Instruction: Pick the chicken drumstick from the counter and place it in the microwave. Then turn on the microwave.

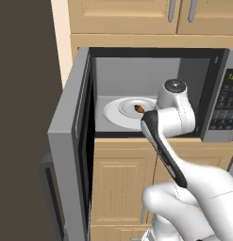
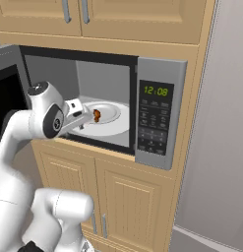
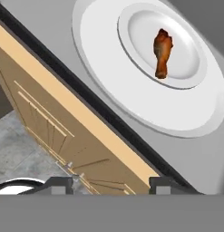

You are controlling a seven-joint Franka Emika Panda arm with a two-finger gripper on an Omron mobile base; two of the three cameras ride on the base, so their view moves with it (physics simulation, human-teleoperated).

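The chicken drumstick [image 3: 162, 53] lies on a small white plate [image 3: 140, 27] that rests on the round turntable [image 3: 104, 68] inside the microwave [image 2: 160, 69]. The same reddish-brown drumstick [image 1: 138, 109] [image 2: 97, 115] sits mid-cavity. My gripper [image 3: 111, 186] hangs open at the cavity's front lip, back from the drumstick, with nothing between its fingertips [image 3: 59, 185]. The counter is out of view.
The microwave door [image 1: 70, 141] stands swung wide open to the left, edge toward me. The keypad panel [image 2: 155, 123] with a green clock is on the right. Light wooden cabinets [image 2: 123, 197] lie below and above. A grey wall panel [image 2: 216, 147] stands at right.
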